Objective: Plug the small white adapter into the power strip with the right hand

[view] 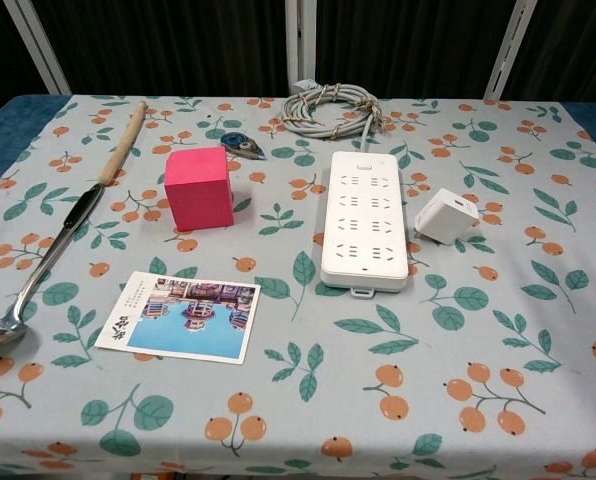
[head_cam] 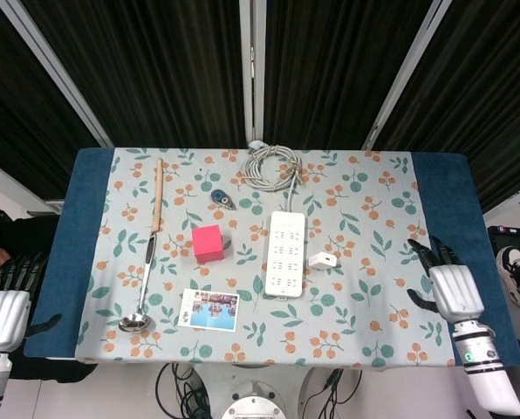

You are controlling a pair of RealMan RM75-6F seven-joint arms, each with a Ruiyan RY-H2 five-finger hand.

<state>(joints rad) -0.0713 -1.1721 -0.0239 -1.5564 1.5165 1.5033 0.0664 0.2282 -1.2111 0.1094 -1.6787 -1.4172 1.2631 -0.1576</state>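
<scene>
Small white adapter (view: 445, 217), boxy, beside power strip (view: 364, 220)

Table (head_cam: 77, 244) carries blue covering beneath a floral cloth (head_cam: 365, 332); dark ribbed panels (head_cam: 164, 70) with pale framing stand behind.

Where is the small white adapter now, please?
The small white adapter lies on the tablecloth, close beside the power strip on its right in both views, not plugged in. The right hand is apart from it, further right.
</scene>
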